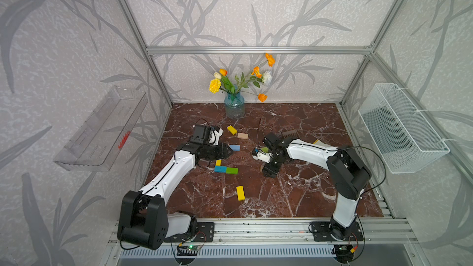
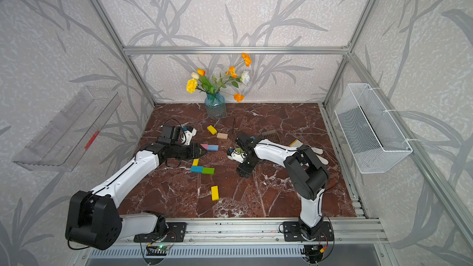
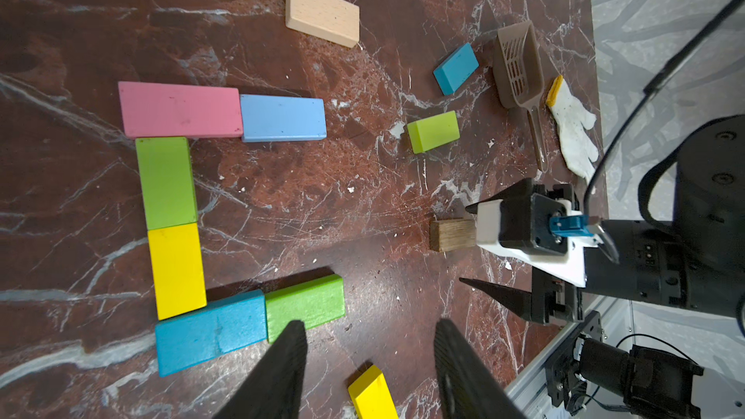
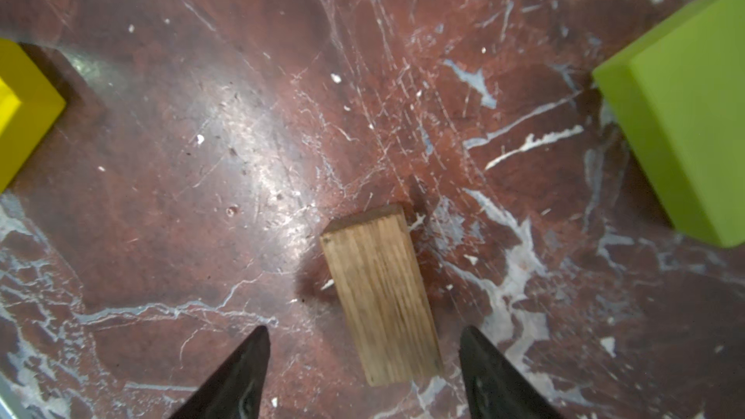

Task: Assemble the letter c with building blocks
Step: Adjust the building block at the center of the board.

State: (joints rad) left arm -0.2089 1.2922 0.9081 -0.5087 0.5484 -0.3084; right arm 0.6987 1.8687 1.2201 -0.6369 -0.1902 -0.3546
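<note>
C of six blocks (image 3: 167, 181) lies centre-left on table (image 3: 282, 203), mouth facing right, looks complete. Half-open left gripper (image 3: 369, 326) empty, hovering over mouth, apparently off blocks. Wide-open right gripper (image 4: 365, 330) empty, straddling brown block (image 4: 381, 296) right of C, likely lining up pickup.

No legible text or markings anywhere

On my red marble counter (image 1: 307, 195) I see a glass vase (image 1: 234, 107) at twelve o'clock. At nine, six coloured blocks (image 3: 166, 181) lie flat, edge to edge, in a C. A yellow block (image 1: 240, 192) lies alone at six. A brown scoop (image 3: 518, 66) and white glove (image 3: 574, 131) lie close together around two to three. A tan block (image 1: 242, 135) lies at eleven.
</note>
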